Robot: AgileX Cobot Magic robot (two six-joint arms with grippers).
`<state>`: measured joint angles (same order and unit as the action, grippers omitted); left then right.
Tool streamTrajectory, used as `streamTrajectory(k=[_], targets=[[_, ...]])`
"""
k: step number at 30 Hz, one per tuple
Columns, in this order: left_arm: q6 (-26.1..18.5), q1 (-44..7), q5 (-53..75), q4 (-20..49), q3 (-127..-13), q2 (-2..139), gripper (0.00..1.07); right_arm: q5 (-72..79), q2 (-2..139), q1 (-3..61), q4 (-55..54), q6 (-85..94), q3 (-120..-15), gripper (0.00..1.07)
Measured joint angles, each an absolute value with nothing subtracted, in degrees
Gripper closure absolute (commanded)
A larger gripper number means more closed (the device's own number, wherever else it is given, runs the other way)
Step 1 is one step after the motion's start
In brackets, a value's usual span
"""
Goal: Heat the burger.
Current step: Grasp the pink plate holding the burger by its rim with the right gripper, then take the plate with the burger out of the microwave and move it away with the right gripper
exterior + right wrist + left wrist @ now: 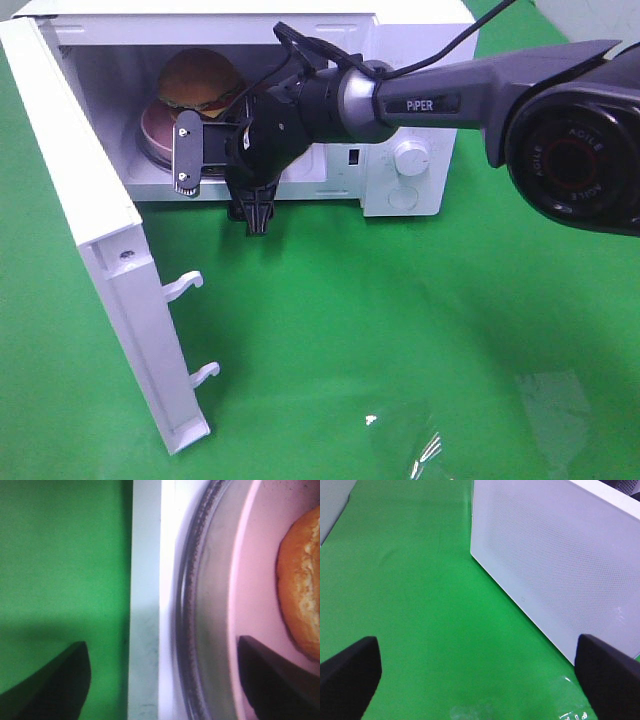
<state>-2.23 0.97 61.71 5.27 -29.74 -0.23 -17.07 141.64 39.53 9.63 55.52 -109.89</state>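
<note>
Green cloth (400,330) lies bare in front of the white microwave (415,160), whose door (100,250) swings wide. The burger (198,80) sits on a pink plate (160,128) inside. The right gripper (162,680) hangs at the sill, spread and empty. The left gripper (477,675) gapes over cloth beside the door.

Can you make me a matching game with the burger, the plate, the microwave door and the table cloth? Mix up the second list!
Things:
1. burger
2. plate
3. microwave door
4. table cloth

Clues:
A. green
B. swung wide open
C. pink, under the food
D. golden-brown bun, inside the microwave

Pairs: 1-D, 2-C, 3-B, 4-A
</note>
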Motion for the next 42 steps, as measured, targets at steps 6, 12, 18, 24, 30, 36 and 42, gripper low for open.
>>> streamTrajectory(k=[6,12,18,24,30,36,42], targets=[[-2.23,0.97,61.71,5.27,-29.74,-0.23,0.1,-16.33,141.69,39.53,9.28,55.52,-110.07,0.64],[-2.23,0.97,61.71,5.27,-29.74,-0.23,0.1,-17.02,141.06,39.76,7.33,55.52,-110.41,1.07],[-2.23,0.97,61.71,5.27,-29.74,-0.23,0.1,-16.62,140.95,40.05,7.91,56.32,-110.58,1.07],[-2.23,0.97,61.71,5.27,-29.74,-0.23,0.1,-18.85,140.26,40.16,8.02,56.38,-110.58,1.07],[-2.23,0.97,61.71,5.27,-29.74,-0.23,0.1,-21.08,139.57,40.16,8.02,56.38,-110.58,1.07],[-2.23,0.97,61.71,5.27,-29.74,-0.23,0.1,-24.75,138.31,40.16,7.45,57.75,-110.58,1.07],[-2.23,0.97,61.71,5.27,-29.74,-0.23,0.1,-27.5,137.05,40.16,6.76,58.44,-110.58,1.07]])
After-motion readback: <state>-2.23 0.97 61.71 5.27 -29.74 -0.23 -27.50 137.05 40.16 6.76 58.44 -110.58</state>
